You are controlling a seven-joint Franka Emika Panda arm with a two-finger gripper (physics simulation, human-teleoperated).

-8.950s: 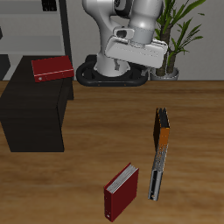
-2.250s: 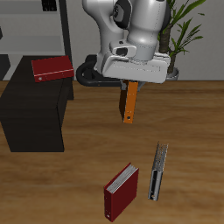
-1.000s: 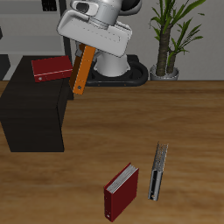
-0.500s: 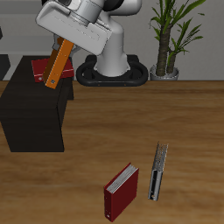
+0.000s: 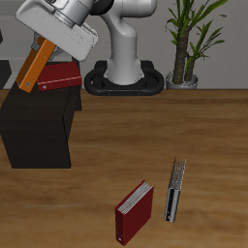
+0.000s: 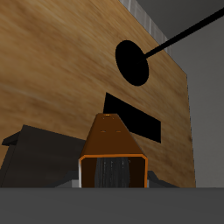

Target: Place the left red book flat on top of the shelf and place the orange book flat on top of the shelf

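Observation:
My gripper [image 5: 46, 48] is shut on the orange book [image 5: 35, 68], which hangs tilted with its low end just above the shelf's top. The shelf [image 5: 37, 126] is a low black box by the table's side edge. The left red book [image 5: 58, 76] lies flat on the shelf's top, close beside the hanging orange book. In the wrist view the orange book [image 6: 112, 147] shows end-on between my fingers, with its dark grey page edges toward the camera.
A darker crimson book [image 5: 135, 212] stands near the table's front edge. A thin grey-and-black book [image 5: 174, 189] stands beside it. A potted plant [image 5: 184, 44] and a tall grey rack [image 5: 70, 29] are at the back.
My gripper has lifted the orange book from beside the thin grey-and-black book and carried it across and back, until it hangs over the shelf by the red book.

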